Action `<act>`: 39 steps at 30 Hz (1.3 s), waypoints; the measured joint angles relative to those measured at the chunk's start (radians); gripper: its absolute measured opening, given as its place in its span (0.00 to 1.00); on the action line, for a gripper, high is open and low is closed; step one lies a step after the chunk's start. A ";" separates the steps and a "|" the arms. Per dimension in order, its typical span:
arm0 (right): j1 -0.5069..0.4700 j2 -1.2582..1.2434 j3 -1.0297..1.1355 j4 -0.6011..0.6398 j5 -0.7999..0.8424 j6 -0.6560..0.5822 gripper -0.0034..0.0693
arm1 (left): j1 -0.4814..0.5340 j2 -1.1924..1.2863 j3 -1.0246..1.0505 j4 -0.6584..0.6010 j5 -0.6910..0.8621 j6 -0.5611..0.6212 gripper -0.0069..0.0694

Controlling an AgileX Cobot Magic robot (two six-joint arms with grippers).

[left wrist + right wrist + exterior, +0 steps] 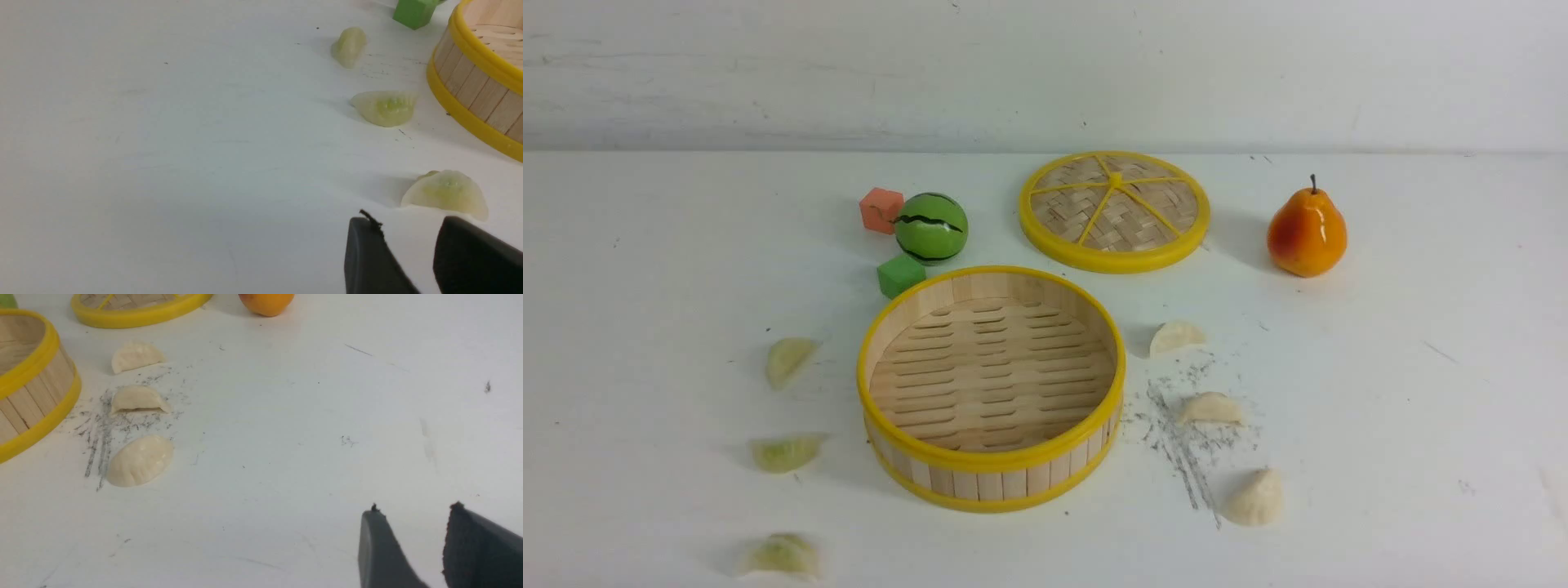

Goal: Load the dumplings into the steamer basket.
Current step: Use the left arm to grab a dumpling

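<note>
The steamer basket [990, 482] stands empty at the table's middle. Three pale green dumplings lie to its left: far [788, 359], middle [786, 452] and near [781, 555]. Three cream-white dumplings lie to its right: far [1176, 336], middle [1211, 408] and near [1256, 496]. My left gripper [408, 222] is open and empty, just short of the nearest green dumpling [447, 194]. My right gripper [414, 510] is open and empty over bare table, well away from the white dumplings [139, 459]. Neither gripper shows in the front view.
A flat woven yellow-rimmed disc [1114, 210] lies behind the basket. An orange pear [1306, 230] stands at the back right. A green striped ball [930, 228], an orange cube [880, 209] and a green cube [900, 274] sit behind the basket's left.
</note>
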 joint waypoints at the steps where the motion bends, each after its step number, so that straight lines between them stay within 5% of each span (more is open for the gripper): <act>1: 0.000 0.000 0.000 0.000 0.000 0.000 0.38 | 0.000 0.000 0.000 0.000 0.000 0.000 0.40; 31: 0.000 0.000 0.000 0.000 0.000 0.000 0.38 | 0.000 0.000 0.000 0.000 -0.002 0.000 0.40; 39: 0.000 0.000 0.000 0.000 0.000 0.000 0.38 | 0.000 0.000 0.000 -0.002 -0.161 0.000 0.40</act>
